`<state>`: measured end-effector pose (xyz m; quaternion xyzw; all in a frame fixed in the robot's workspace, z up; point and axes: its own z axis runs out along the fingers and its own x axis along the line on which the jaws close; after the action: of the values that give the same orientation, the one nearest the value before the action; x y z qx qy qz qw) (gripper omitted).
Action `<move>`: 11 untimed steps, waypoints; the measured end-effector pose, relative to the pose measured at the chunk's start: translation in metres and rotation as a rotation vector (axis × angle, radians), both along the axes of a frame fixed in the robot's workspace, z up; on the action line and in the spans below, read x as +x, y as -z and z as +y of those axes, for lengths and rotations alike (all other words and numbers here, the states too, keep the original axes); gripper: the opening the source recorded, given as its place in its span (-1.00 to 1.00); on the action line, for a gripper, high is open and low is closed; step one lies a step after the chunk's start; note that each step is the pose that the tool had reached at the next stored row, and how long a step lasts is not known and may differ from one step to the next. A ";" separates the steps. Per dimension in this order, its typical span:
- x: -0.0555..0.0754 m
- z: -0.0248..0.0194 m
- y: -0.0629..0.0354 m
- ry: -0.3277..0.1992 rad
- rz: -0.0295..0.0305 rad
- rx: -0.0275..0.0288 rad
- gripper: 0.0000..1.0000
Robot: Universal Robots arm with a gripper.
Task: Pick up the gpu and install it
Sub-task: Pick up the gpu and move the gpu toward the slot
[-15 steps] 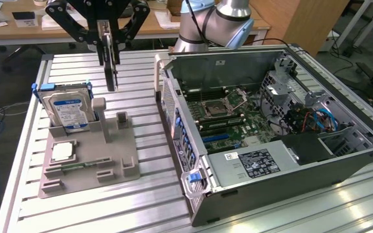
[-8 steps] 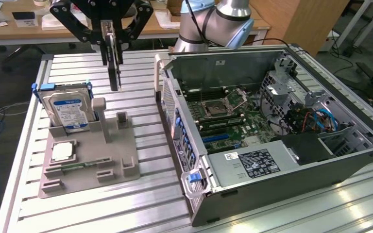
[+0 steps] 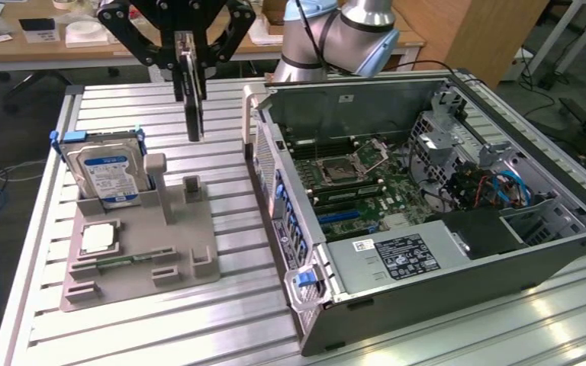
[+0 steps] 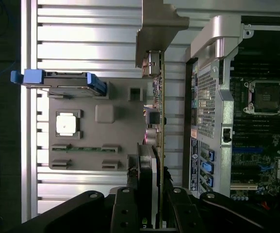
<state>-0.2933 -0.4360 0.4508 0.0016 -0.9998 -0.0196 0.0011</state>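
Exterior view: end effector [image 3: 188,57] clenched on the gpu [image 3: 193,114], hanging it vertically above the surface [image 3: 171,324] beside the open computer case [image 3: 445,297], probably to suit a slot

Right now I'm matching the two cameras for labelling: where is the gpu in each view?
Exterior view: the gpu hangs edge-on in the end effector, to the exterior view's left of the open case.
Wrist view: the gpu runs edge-on from the end effector, between the grey holder and the open case.
Shared landmark: the blue-railed hard drive.
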 end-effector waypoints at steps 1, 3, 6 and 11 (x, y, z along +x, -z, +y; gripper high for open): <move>0.002 0.0000 0.0000 0.000 0.0000 0.0000 -0.44; 0.004 0.0000 0.0001 0.000 -0.0001 0.0000 -0.44; 0.007 0.0000 0.0001 0.000 -0.0001 0.0000 -0.44; 0.011 0.0000 0.0001 0.000 -0.0001 0.0001 -0.44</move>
<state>-0.2823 -0.4361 0.4507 0.0016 -0.9998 -0.0197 0.0011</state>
